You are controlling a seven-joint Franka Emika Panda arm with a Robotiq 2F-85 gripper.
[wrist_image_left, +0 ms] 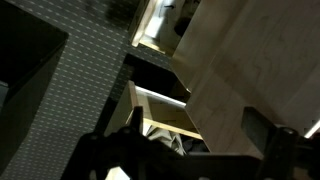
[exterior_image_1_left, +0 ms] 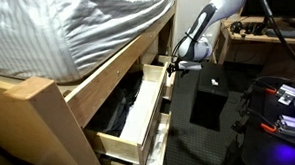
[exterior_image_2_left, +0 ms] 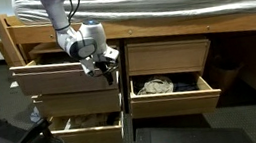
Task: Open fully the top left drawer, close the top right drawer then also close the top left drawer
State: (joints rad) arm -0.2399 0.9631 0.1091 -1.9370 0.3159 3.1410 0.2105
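Pincer (exterior_image_2_left: 108, 68) hangs at the right end of the front of the top left drawer (exterior_image_2_left: 54, 80). Its fingers (wrist_image_left: 112, 155) are apart in the wrist view, with pale wood between them; whether they touch the wood I cannot tell. That drawer stands pulled out, with black clothing (exterior_image_1_left: 119, 109) inside. The top right drawer (exterior_image_2_left: 168, 54) sits flush with the bed frame (exterior_image_2_left: 232, 21). Beneath it a lower right drawer (exterior_image_2_left: 178, 102) is open and holds crumpled cloth. The lower left drawer (exterior_image_2_left: 89, 136) is open too.

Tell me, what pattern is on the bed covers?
The bed covers have thin grey-and-white stripes, which show best in an exterior view.
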